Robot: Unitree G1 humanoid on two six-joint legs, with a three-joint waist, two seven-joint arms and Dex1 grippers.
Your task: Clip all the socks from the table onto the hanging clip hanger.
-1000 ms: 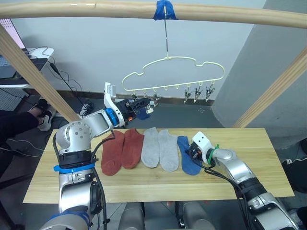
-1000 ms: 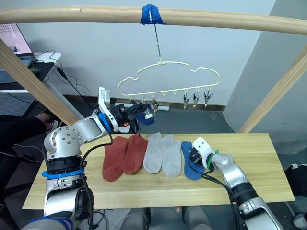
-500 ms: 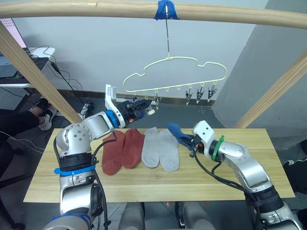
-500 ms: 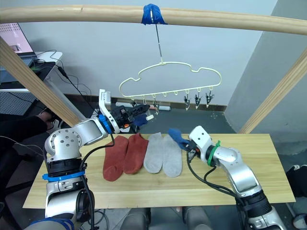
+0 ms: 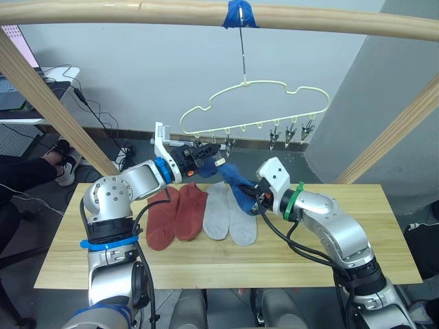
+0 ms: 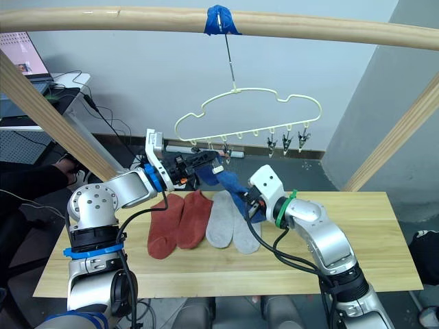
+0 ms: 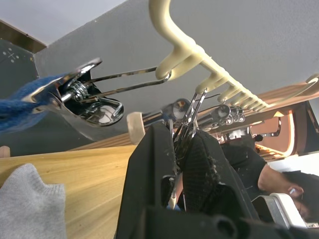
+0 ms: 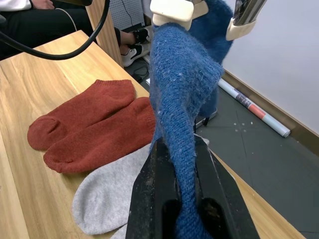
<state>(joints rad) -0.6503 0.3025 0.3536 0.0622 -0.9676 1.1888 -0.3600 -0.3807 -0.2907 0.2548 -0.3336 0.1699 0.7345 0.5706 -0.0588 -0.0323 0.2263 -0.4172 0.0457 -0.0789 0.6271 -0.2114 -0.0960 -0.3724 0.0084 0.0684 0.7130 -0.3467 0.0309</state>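
Note:
Two rust-red socks [image 5: 175,212] and two light grey socks [image 5: 230,218] lie side by side on the table [image 5: 343,260]. My right gripper [image 5: 255,199] is shut on a blue sock [image 8: 182,89] and holds it up off the table, just below the clip hanger [image 5: 254,103]. My left gripper [image 5: 209,151] is shut on a metal clip [image 7: 187,117] at the left of the hanger's row. Another blue sock [image 7: 25,99] hangs from the clip beside it. Three empty clips [image 5: 291,133] hang at the right of the row.
The hanger hangs by its hook from a taped horizontal wooden pole [image 5: 137,10]. Slanted poles stand at the left [image 5: 55,103] and right [image 5: 391,130] of the table. A person's leg [image 5: 20,175] and a desk with cables are at far left.
My right gripper has lifted the blue sock off the table and carried it up and left to the left gripper. The hanger has shifted slightly right. The left gripper stays at its clip.

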